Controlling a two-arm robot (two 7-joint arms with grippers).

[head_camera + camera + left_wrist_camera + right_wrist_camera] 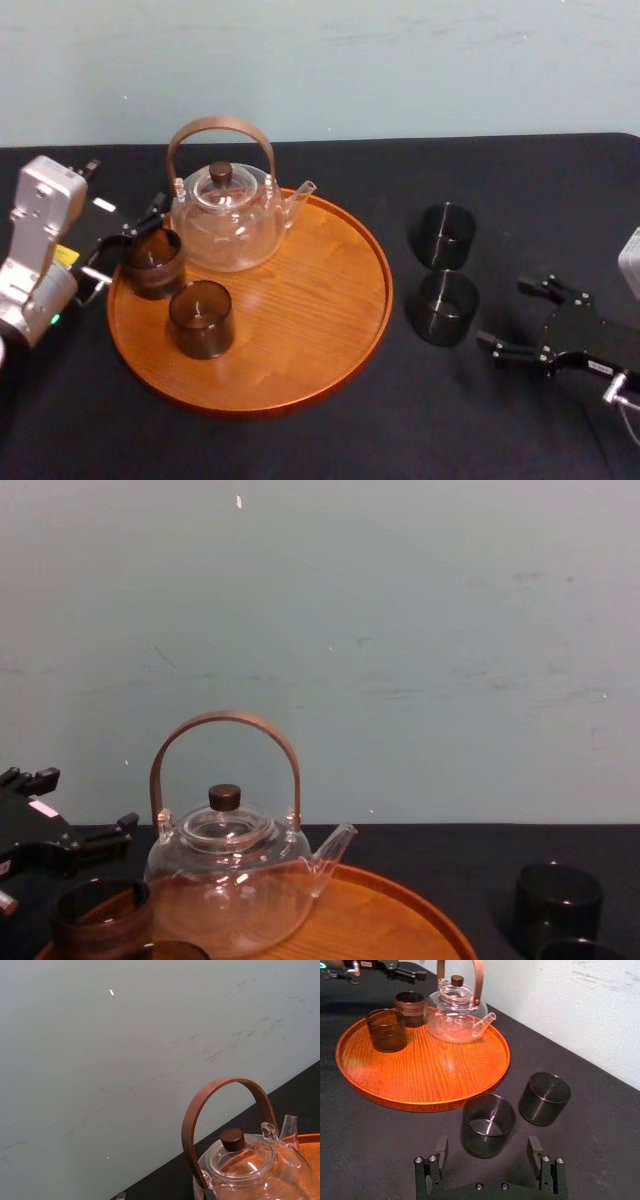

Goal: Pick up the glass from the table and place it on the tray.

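Looking down over the black bench (pixel 500 420), I see the round wooden tray (pixel 300 330) taking up the side toward 9 o'clock. The glass teapot (pixel 230 225) with its bent brown handle stands upright on the tray at about 11 o'clock, spout aimed toward 2 o'clock.

Two brown glasses share the tray with it. The back brown glass (pixel 152 262) sits by the rim at 10 o'clock, just beside the teapot; the front brown glass (pixel 201 318) stands at 8 o'clock, a little further in from the rim.

Off the tray, on the bare bench, two dark glasses stand upright close together. The far dark glass (pixel 445 235) is at the tray's 2 o'clock and the near dark glass (pixel 446 307) at its 3 o'clock, near the rim without touching it.

My right hand (pixel 501 312) lies low over the bench at the near dark glass's 3 o'clock, fingers spread wide and holding nothing — from the wrist, that glass stands just ahead of the two fingertips, not between them.

My left hand (pixel 128 240) is at the tray's 10 o'clock rim beside the back brown glass, its fingers also apart; I cannot tell whether they touch that glass.
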